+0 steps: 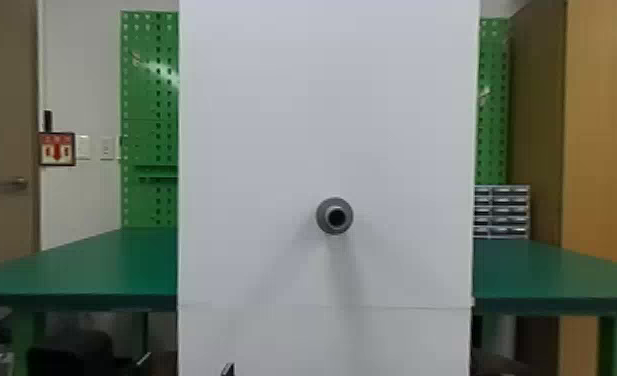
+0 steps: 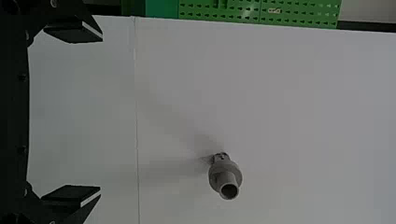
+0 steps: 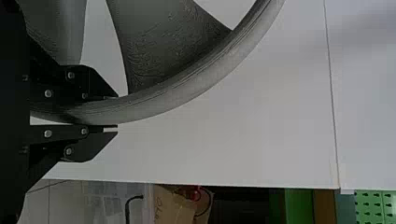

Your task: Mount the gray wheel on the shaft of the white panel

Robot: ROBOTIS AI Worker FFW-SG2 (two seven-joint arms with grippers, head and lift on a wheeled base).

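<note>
In the head view, the shaft (image 1: 328, 216) sticks out from the white panel (image 1: 397, 125); the left pincer (image 1: 228, 370) appears near, somewhat left. In the left wrist view, the left pincer (image 2: 99, 113) stands released. In the right wrist view, the right pincer (image 3: 116, 111) grasps the gray wheel (image 3: 201, 77) by its rim.

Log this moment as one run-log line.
right gripper: closed on gray wheel rim | left gripper: open, empty | shaft on white panel: bare | wheel: unmounted

Shaft (image 1: 329, 216) on the panel (image 1: 272, 150), table (image 1: 87, 270) behind, drawer unit (image 1: 503, 212) behind at right.
</note>
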